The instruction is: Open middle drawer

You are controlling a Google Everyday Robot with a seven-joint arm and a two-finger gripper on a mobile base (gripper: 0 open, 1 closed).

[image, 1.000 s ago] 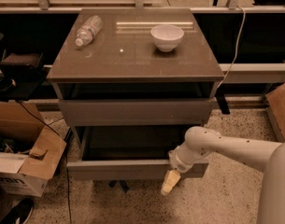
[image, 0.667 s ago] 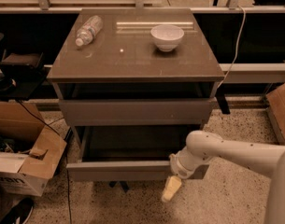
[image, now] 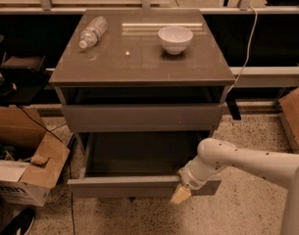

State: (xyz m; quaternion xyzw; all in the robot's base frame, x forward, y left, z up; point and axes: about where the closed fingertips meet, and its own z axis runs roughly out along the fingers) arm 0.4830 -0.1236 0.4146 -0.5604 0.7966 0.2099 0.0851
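Note:
The middle drawer (image: 124,186) is pulled well out of the grey-brown cabinet (image: 139,62). Its wide shallow tray (image: 139,153) is dark and looks empty. The drawer above it (image: 141,117) stands slightly out under the cabinet top. The bottom drawer is hidden beneath the open one. My gripper (image: 181,194), on the white arm (image: 247,163) coming in from the right, is at the right end of the middle drawer's front, with a tan fingertip at its lower edge.
A plastic bottle (image: 92,32) lies on the cabinet top next to a white bowl (image: 175,38). Cardboard boxes stand on the floor at the left (image: 29,173) and far right (image: 293,114). A cable (image: 244,58) hangs at the right.
The middle drawer's front has slid a little further out toward the camera. The gripper has stayed at its right end, shifting slightly lower.

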